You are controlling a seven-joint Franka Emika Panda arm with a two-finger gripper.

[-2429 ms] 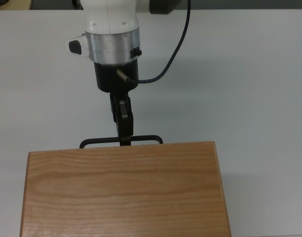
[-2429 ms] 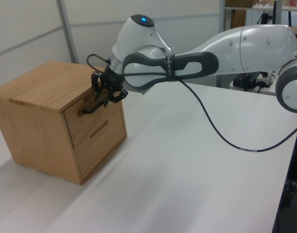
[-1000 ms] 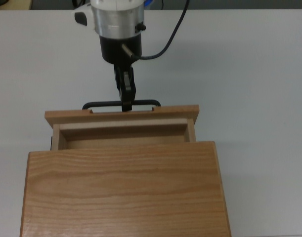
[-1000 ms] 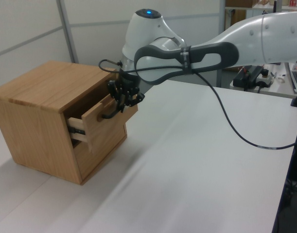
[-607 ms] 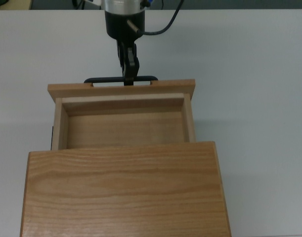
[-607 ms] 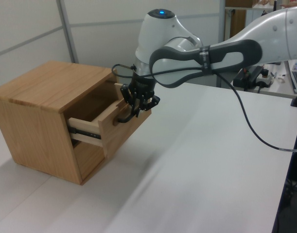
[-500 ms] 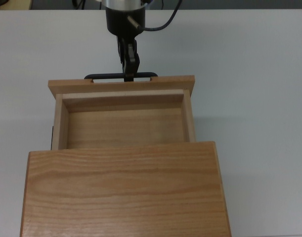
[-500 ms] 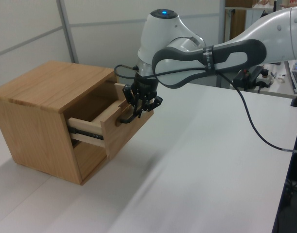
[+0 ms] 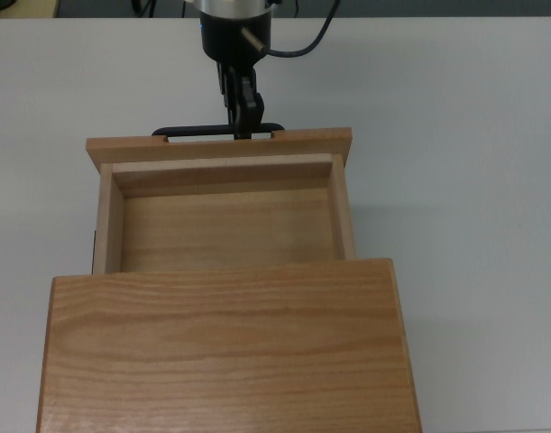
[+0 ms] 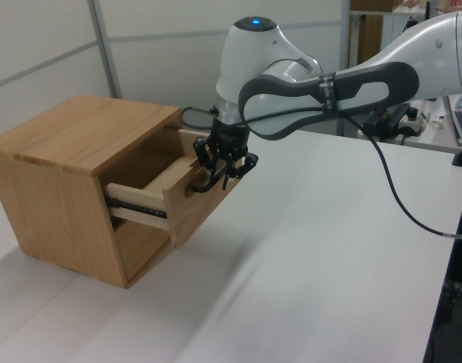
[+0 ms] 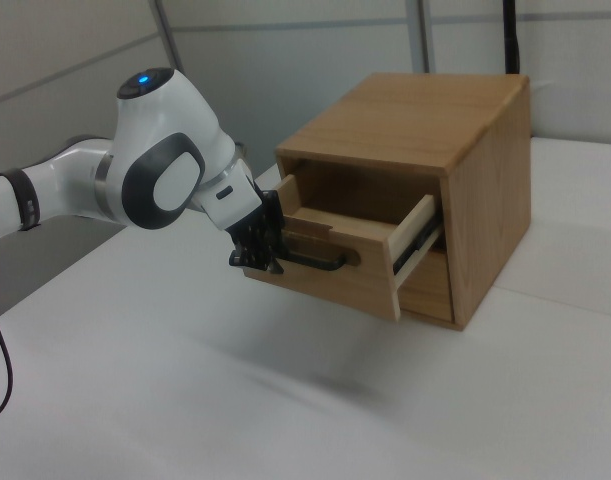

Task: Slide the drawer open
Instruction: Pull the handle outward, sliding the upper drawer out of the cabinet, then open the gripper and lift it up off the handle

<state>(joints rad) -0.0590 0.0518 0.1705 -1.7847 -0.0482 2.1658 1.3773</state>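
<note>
my gripper (image 9: 245, 126) is opening on the black bar handle (image 9: 216, 132), fingers loosely around the bar a bit off its middle, toward the top view's right. in the left view the gripper (image 10: 221, 168) is still at the handle right in front of the drawer's front panel (image 10: 204, 198).

just behind my fingers is the drawer (image 9: 225, 223): light wood tray, well out of the cabinet (image 9: 225, 352), its empty floor and both thin side walls exposed. the right view shows the drawer (image 11: 355, 250) sticking out of the upper opening with a metal slide rail (image 11: 418, 243) visible along its side. a lower drawer front (image 10: 137, 246) sits closed beneath it. everything rests on a white table (image 9: 464, 180).

my read: the pull is mostly done, the drawer looks near the end of its travel, though i can't see the stop.

doing this step well:
- pull straight along the rails, directly away from the cabinet. any sideways component will rack the tray, more so since my grip is off-centre on the bar.
- keep height constant; don't lift or press on the handle, the extended drawer has leverage on the slides.
- slow down for the last bit and stop on rising resistance rather than yanking. the cabinet isn't visibly fixed down, so a hard stop could drag it across the table.
- keep the grip firm until motion ends, then release.
</note>
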